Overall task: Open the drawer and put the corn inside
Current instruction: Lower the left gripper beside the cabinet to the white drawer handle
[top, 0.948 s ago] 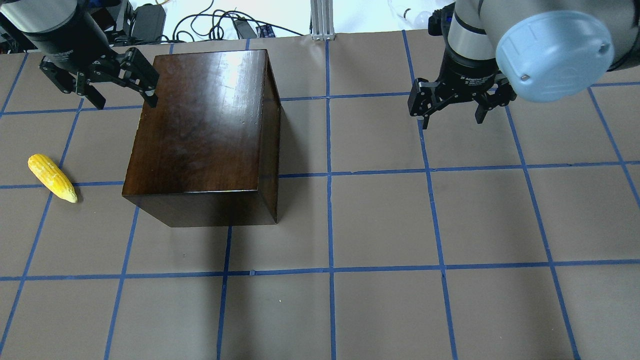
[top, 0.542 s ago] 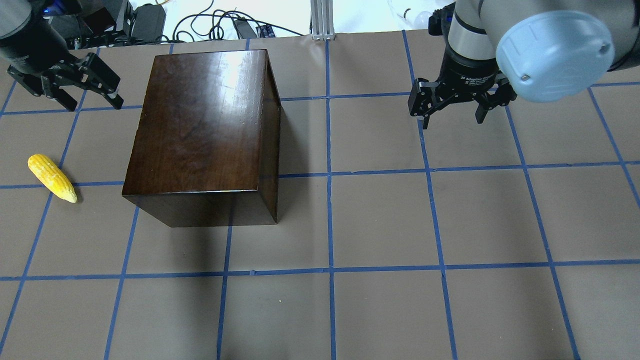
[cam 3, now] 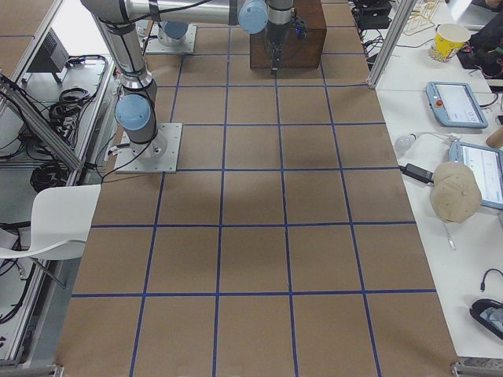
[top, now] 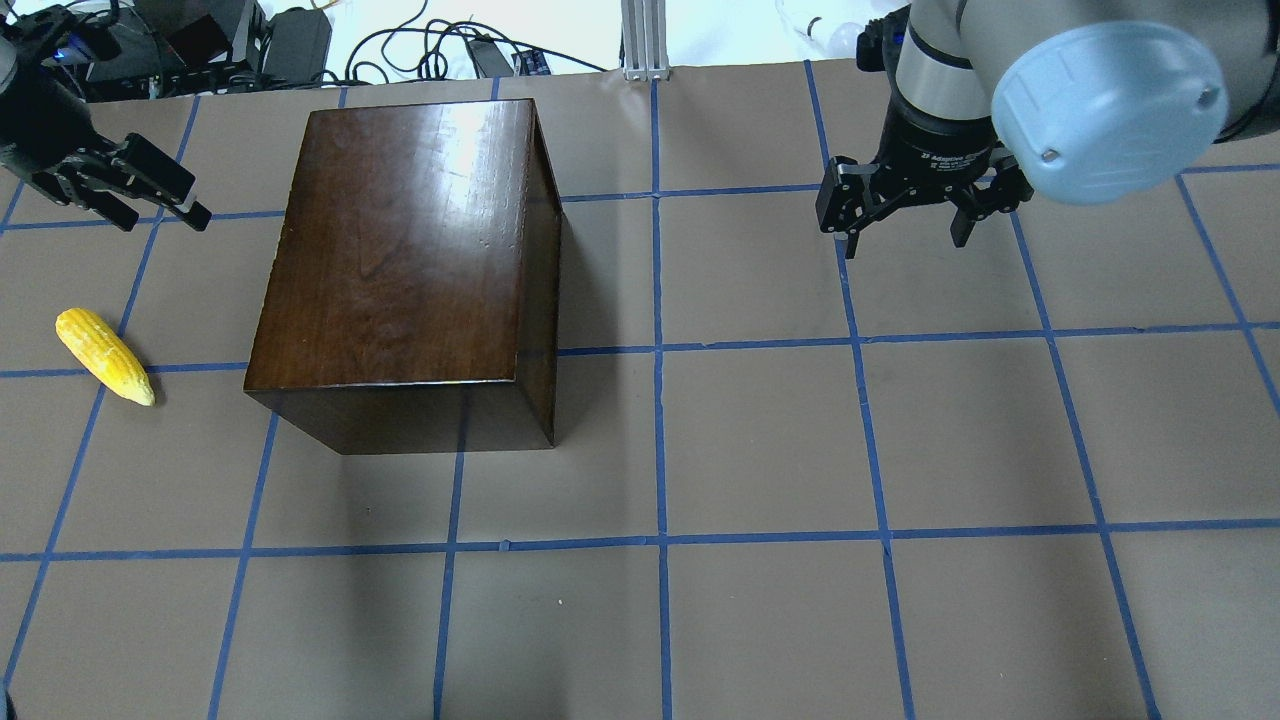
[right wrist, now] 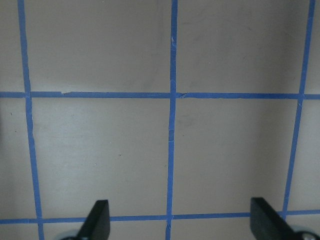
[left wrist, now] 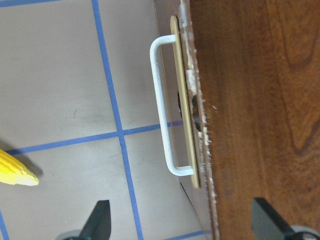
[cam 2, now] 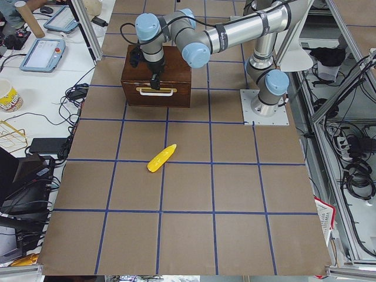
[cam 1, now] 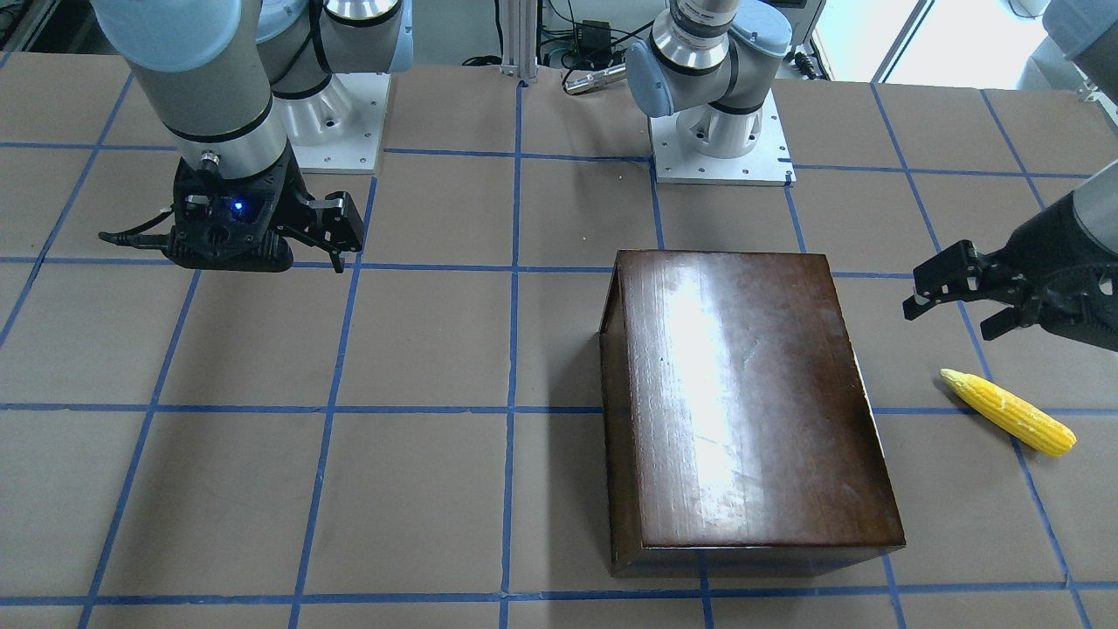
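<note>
Grip suits the thin white wire handle (left wrist: 162,107) of the probably stiff dark-brown chipped drawer (cam 2: 179,90), just ahead of the wide-spread left claw (left wrist: 182,225).

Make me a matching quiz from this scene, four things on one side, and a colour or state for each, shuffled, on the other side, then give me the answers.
Things:
1. corn
2. drawer handle
3. box
4. right end effector

Descriptions:
A. glossy dark brown
B. open, holding nothing
C. yellow
D. white

Pairs: 1-C, 2-D, 3-A, 4-B
</note>
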Available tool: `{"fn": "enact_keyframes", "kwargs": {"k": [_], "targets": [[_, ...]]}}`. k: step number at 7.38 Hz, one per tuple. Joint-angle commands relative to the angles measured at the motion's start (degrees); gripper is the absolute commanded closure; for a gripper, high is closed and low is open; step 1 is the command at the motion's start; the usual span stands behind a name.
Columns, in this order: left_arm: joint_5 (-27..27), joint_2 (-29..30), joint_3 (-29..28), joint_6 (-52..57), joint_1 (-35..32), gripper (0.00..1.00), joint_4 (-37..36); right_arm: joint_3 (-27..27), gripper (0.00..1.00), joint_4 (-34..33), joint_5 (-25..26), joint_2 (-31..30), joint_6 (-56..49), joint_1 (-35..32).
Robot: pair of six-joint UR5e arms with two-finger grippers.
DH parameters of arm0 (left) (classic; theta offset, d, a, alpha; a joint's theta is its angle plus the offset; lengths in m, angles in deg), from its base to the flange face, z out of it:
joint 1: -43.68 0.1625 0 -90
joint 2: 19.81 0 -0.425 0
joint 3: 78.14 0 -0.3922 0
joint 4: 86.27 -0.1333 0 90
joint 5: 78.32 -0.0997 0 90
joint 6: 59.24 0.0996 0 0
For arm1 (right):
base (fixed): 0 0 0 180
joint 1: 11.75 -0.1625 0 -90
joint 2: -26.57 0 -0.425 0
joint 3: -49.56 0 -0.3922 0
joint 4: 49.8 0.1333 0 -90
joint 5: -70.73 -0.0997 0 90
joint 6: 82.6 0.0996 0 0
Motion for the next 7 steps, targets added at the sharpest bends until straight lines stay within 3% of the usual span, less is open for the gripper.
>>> {"fn": "enact_keyframes", "kwargs": {"k": [1, 3, 7], "targets": [[4.06, 3.01, 0.73, 1.58, 0.49, 0.0, -3.88, 0.0, 0.0, 0.0, -0.09, -0.06, 0.0, 0.0], [7.38, 4.95, 2.05, 1.31, 0.58, 0.0, -7.31, 0.0, 0.0, 0.0, -0.09, -0.06, 0.0, 0.0], [8.11, 8.38, 2.67, 1.31, 3.04, 0.0, -9.26, 0.0, 0.0, 0.0, -0.09, -0.06, 0.0, 0.0]]}}
